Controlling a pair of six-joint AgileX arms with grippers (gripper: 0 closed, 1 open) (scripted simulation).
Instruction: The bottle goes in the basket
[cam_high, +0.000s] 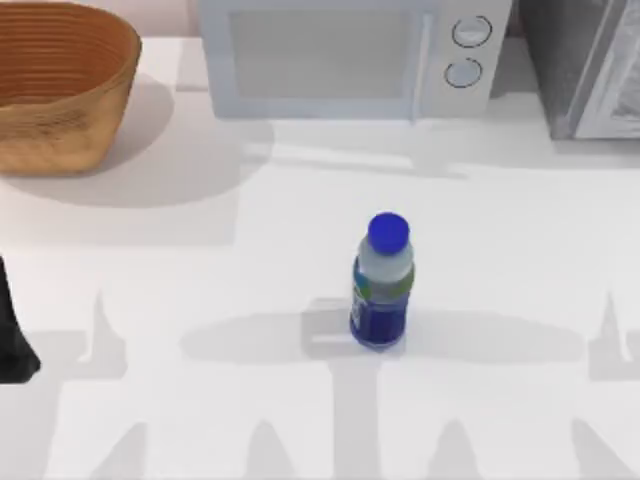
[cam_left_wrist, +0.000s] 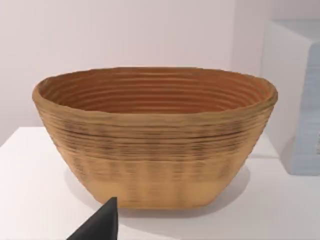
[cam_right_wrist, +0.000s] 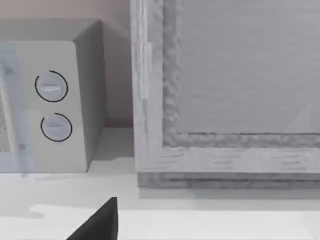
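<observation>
step: nothing grabbed yet, bottle (cam_high: 382, 283) stands upright mid-table
basket (cam_high: 60, 85): far left corner, well apart
fingers: can't tell for either arm
next: reach and grip the bottle

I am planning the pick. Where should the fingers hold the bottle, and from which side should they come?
Probably the bottle is best gripped across its labelled body, below the blue cap. It stands upright on the table with free space around it, so a level approach from the front edge looks safest.
</observation>
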